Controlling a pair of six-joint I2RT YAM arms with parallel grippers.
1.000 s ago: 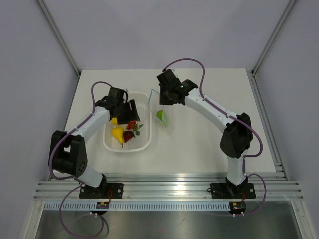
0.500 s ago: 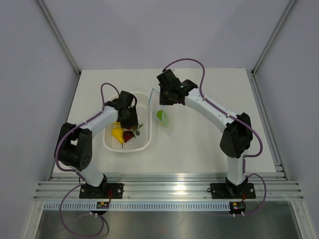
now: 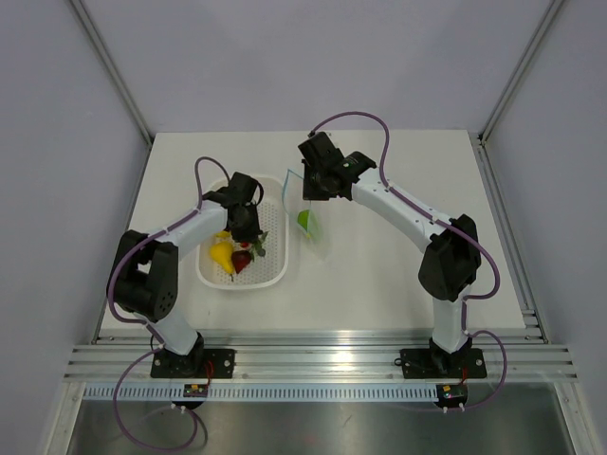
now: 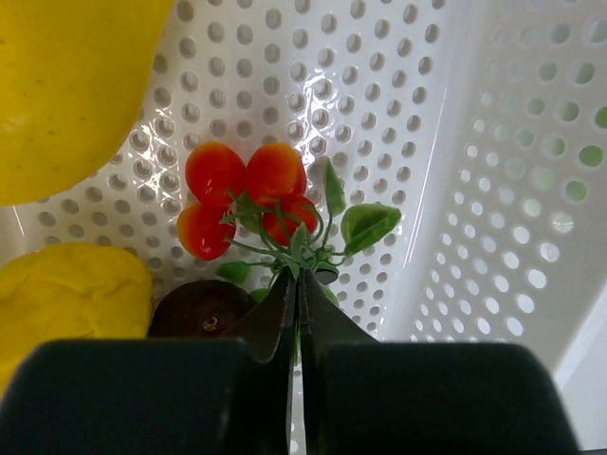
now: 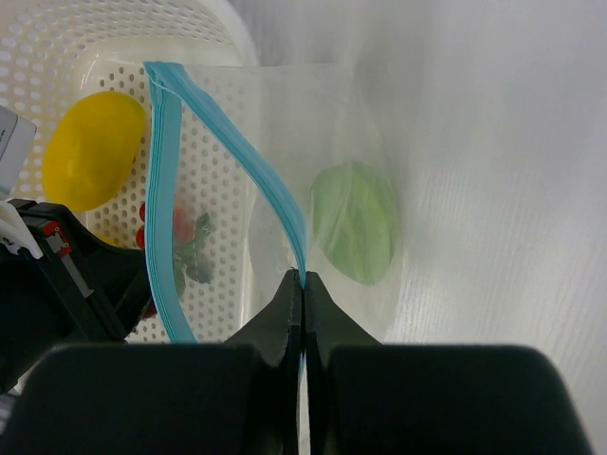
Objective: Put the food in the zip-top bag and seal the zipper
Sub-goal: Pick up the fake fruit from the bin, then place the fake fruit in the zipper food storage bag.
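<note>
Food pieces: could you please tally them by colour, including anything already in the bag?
Yellow fruits: 2
Green leaf-shaped piece, inside the zip-top bag: 1
Dark red fruit: 1
Red berry cluster: 1
Total: 5

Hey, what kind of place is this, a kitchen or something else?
Probably a robotics lab test cell, not a kitchen: the left arm and right arm are bolted to an aluminium rail at a white table, plain grey panels enclose it, and the food in the white basket is toy.
</note>
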